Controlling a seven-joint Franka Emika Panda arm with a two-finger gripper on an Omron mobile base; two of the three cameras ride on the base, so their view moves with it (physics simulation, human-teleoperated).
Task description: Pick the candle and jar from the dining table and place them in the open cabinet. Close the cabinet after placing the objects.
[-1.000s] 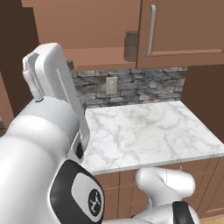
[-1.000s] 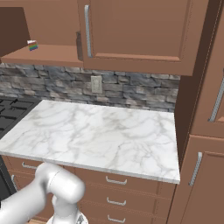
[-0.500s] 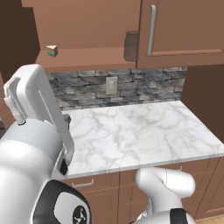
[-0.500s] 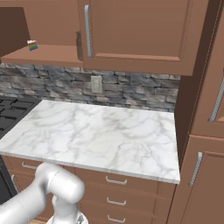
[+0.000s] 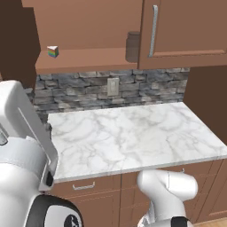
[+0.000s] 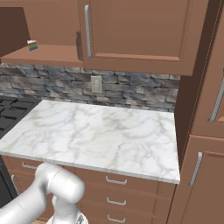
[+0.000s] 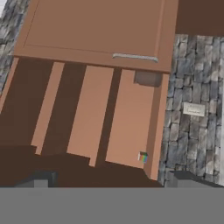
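Note:
The brown cabinet (image 5: pixel 88 60) stands open on its left half, above a marble counter. The grey jar (image 5: pixel 132 46) stands on the cabinet's shelf, right beside the edge of the closed door (image 5: pixel 177 31). It shows again as the dark jar (image 6: pixel 79 46) and, in the rolled hand view, as the jar (image 7: pixel 147 78) under the door's silver handle (image 7: pixel 134 57). My gripper (image 7: pixel 109 181) is open with nothing between its fingertips (image 7: pixel 41 179), and it faces the open shelf from a distance. The dining table is out of view.
A small rainbow-striped candle (image 5: pixel 52 51) sits at the shelf's left end, also the candle (image 6: pixel 32 45) and the candle (image 7: pixel 142 157). Below lie the marble counter (image 5: pixel 128 135) with brown drawers, a stone backsplash with an outlet (image 5: pixel 113 86), and a tall cabinet (image 6: pixel 205 131) at the right.
In the left base view my arm's upper link has swung left and lower, uncovering the shelf's left end and the rainbow candle. The right base view is unchanged.

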